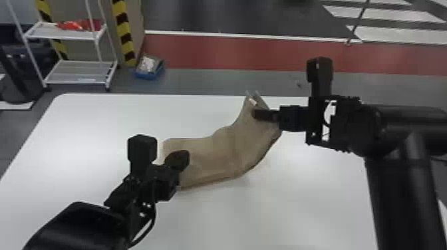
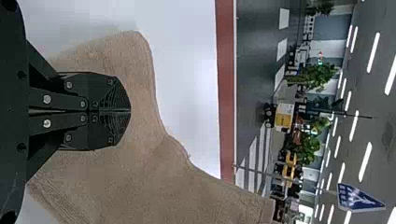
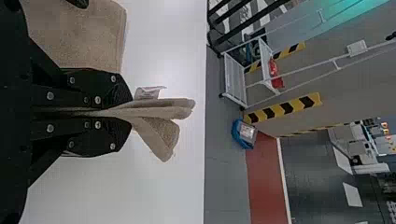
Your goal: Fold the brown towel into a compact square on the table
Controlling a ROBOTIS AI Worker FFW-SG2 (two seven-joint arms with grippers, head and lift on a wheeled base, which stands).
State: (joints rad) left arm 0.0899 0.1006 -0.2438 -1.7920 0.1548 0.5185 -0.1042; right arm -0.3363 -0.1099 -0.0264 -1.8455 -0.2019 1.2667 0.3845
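Brown towel (image 1: 216, 149) across middle of white table (image 1: 299, 206), long edges curving, right end bunched. Right gripper (image 1: 257, 114) closed on right end, cloth layers pinched, poking past fingertips; small tag beside them. In head view, that end overlaps table's far edge. Left gripper (image 1: 179, 160) over left end, fingers together; cannot tell if touching cloth. Wide tabletop stretches between towel and near side, more toward left edge.

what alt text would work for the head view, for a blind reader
A robot's right claw pinches the gathered end of a brown towel on a white table, while its left claw is over the other end. A white rack stands behind, left.
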